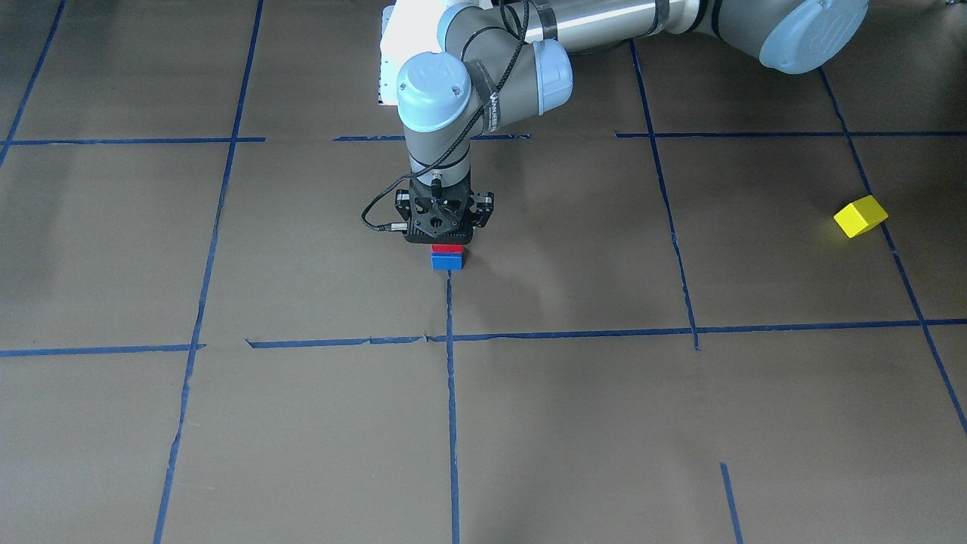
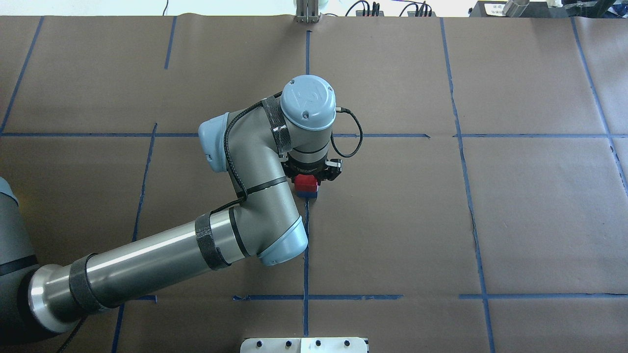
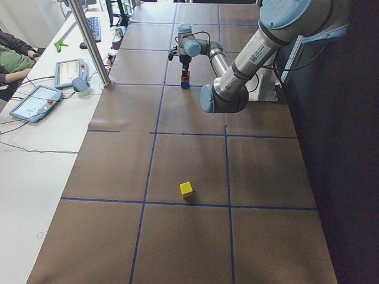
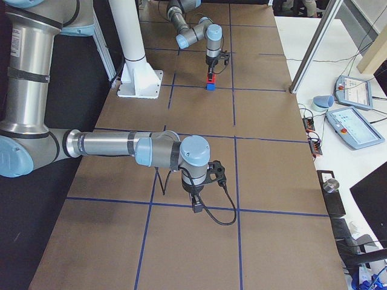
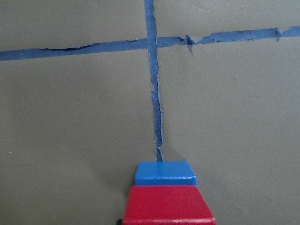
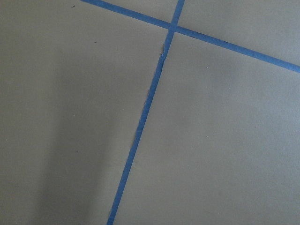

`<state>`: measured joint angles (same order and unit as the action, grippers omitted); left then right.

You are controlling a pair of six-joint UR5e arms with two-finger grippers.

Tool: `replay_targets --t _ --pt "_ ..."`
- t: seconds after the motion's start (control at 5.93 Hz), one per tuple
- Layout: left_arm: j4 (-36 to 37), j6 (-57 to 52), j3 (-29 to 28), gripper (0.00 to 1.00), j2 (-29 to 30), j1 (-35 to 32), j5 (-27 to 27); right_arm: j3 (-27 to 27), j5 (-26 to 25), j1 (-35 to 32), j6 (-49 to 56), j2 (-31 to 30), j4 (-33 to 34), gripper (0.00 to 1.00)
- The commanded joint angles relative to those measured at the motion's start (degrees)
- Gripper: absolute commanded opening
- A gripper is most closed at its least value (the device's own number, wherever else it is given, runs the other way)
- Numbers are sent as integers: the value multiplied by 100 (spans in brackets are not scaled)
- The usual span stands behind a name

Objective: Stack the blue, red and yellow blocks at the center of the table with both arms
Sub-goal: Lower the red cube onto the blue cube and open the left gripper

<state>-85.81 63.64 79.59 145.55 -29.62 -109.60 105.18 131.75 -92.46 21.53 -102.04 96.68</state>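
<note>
The left pincer (image 1: 443, 227) sits over the red block (image 1: 446, 248), which rests on the blue block (image 1: 446, 261) at centre of the counter (image 1: 604, 423); whether it is clenched or released I cannot tell, nor for the right pincer (image 4: 196, 205). A skewed or half-clamped lift could drag red off blue. Only the front and left-end views show the yellow block (image 1: 860, 216), well apart on the robot's left; overhead misses it
</note>
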Motion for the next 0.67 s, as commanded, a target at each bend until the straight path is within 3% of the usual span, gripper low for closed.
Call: replay_targets --t 0.0,0.34,0.51 --pt "-6 -27 -5 64 -9 35 0 3 0 0 0 0 0 100" --pt "-216 -1 -5 69 -9 35 0 3 0 0 0 0 0 100" --pt "-234 -36 38 94 -1 -8 0 3 0 0 0 0 0 100"
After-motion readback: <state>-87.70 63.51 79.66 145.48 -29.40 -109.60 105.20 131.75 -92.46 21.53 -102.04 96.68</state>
